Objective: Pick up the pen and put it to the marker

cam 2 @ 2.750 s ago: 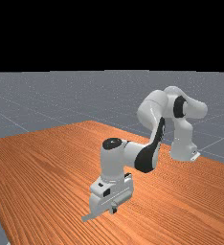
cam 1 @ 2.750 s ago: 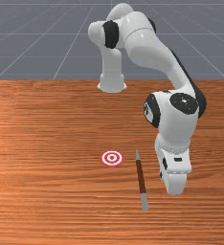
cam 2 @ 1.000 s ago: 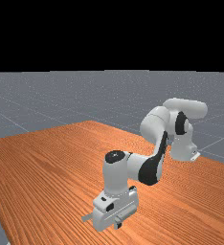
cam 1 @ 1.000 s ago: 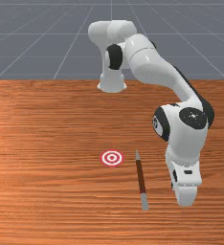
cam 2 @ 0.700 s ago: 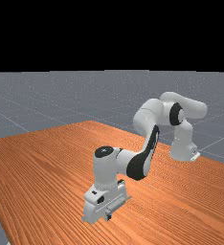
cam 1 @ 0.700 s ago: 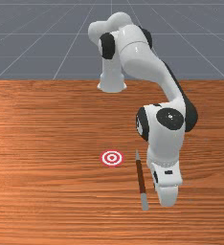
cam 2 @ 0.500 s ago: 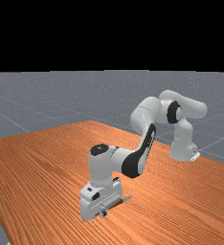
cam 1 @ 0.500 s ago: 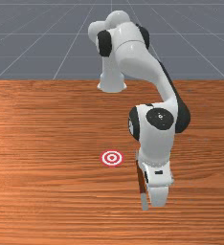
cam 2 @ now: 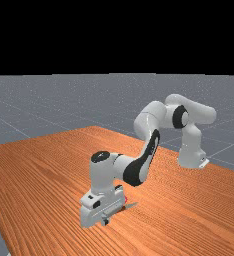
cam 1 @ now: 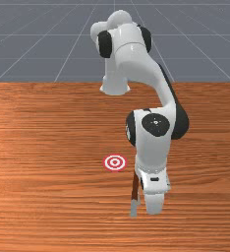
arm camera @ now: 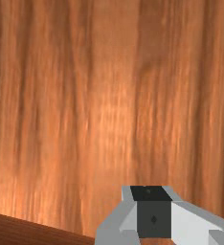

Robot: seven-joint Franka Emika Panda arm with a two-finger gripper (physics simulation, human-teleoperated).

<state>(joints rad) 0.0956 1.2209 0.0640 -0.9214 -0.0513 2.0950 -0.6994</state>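
In the front view my gripper [cam 1: 154,201] hangs low beside the pen [cam 1: 135,187], on the front view's right of it. The pen has a brown barrel and a grey end, with its upper part hidden behind the hand. Past the hand in the far view, the grey tip of the pen [cam 2: 131,205] sticks out. The wrist view has the gripper [arm camera: 153,213] at its edge and a strip of the pen's brown barrel [arm camera: 28,229] close by. The red and white ringed marker [cam 1: 115,162] lies flat, apart from pen and hand.
The wooden table [cam 1: 48,197] extends around the pen and marker. Above the marker in the front view stands the arm's base [cam 1: 115,83], and the forearm reaches down on the front view's right.
My hand has moved toward the front view's left. The pen has shifted the same way and turned slightly. In the far view a bit of the marker's red has come into sight behind the hand.
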